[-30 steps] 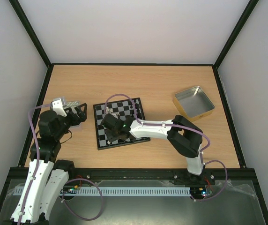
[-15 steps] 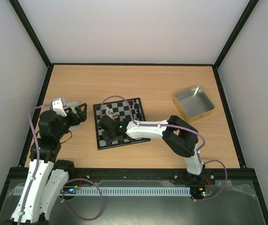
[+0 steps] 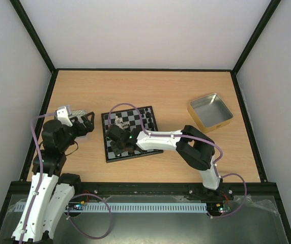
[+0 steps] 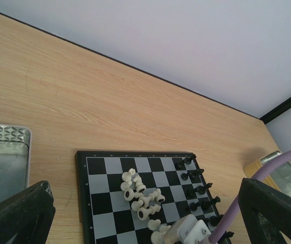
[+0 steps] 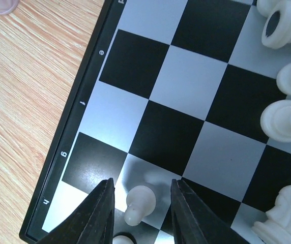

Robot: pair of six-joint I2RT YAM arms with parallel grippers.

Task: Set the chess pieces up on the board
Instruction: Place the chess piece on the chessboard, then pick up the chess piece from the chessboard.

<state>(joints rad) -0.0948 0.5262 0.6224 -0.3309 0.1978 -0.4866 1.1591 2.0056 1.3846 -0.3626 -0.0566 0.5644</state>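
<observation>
The board [image 3: 135,118] lies mid-table with its black and grey checks. A white pawn [image 5: 141,201] stands upright on a grey square near the board's lettered rim [image 5: 79,109]. My right gripper [image 5: 141,184] is open around it, a gap on each side of the pawn. More white pieces [image 5: 287,118] stand or lie at the right edge of the right wrist view. The left wrist view shows a heap of toppled white pieces [image 4: 143,196] and a row of black pieces [image 4: 201,189] along the far side. My left gripper [image 3: 82,124] hangs open left of the board, holding nothing.
An open silver tin [image 3: 210,112] with a gold rim sits at the right of the table. Another tin [image 4: 3,152] lies under my left gripper. The right arm [image 3: 166,138] stretches across the board's near right corner. Black frame rails edge the wooden table.
My right gripper slid a little left along the board, then its jaws parted and let go of the white pawn, which now stands alone. The left arm has not moved.
</observation>
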